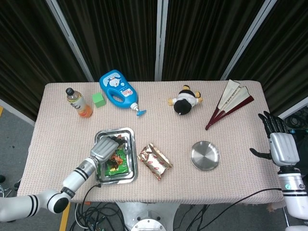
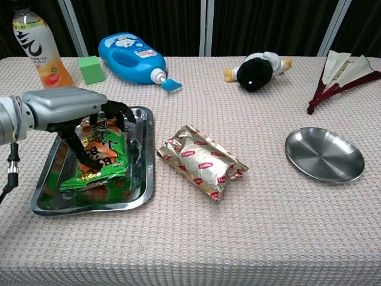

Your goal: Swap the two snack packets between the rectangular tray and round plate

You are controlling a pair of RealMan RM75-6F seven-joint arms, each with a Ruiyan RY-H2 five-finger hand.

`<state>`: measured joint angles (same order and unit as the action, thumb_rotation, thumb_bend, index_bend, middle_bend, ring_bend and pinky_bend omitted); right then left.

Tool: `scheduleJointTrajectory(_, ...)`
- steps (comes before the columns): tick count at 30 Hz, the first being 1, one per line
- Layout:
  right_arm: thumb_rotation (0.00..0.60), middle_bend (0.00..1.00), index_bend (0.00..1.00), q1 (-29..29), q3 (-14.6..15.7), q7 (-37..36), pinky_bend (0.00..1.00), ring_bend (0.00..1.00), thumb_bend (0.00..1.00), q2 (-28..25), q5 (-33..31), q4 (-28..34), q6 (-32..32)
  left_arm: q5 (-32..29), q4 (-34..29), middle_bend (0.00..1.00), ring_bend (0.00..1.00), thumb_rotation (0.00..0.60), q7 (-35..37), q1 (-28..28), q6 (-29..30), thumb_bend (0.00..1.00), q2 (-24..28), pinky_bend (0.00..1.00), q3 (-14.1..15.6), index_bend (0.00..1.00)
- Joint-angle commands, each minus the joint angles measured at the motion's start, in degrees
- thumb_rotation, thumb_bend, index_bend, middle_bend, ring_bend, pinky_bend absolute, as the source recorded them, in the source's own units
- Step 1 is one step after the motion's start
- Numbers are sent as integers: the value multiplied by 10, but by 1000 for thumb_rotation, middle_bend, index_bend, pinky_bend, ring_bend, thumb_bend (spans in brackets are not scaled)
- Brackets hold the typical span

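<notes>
Left hand (image 2: 80,122) fingers curled around crinkly green foil snack packet (image 2: 98,156) in rectangular steel tray (image 2: 143,179), tabletop's front-left; light, slippery, grip mid-body.

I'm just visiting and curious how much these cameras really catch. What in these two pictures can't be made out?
- Green snack packet: the left hand covers its upper part in both views, so how firmly the fingers hold it is unclear.
- Right hand: shows only in the head view, beyond the table edge; the chest view cuts it off.
- Drink bottle: its cap is cut off by the top edge of the chest view.
- Gold packet: its print is too small to read.
</notes>
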<state>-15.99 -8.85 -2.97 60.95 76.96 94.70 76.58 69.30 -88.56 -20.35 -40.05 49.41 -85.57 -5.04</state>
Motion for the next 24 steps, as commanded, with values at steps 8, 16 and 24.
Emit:
scheduleJointTrajectory(8,600,0,0,1,-3,2,0,0,0,3,-1,-3,-3,29,10,437,403,600,20,0,27,194,-10,560,0,357)
scheduleJointTrajectory(16,600,0,0,6,-6,-4,0,0,0,2,0,-7,1,60,-10,438,405,600,36,-18,48,203,5,561,-29,359)
scheduleJointTrajectory(24,600,0,0,13,-6,-19,0,0,0,3,-2,-17,3,69,58,431,401,600,82,-79,25,202,-37,556,-82,355)
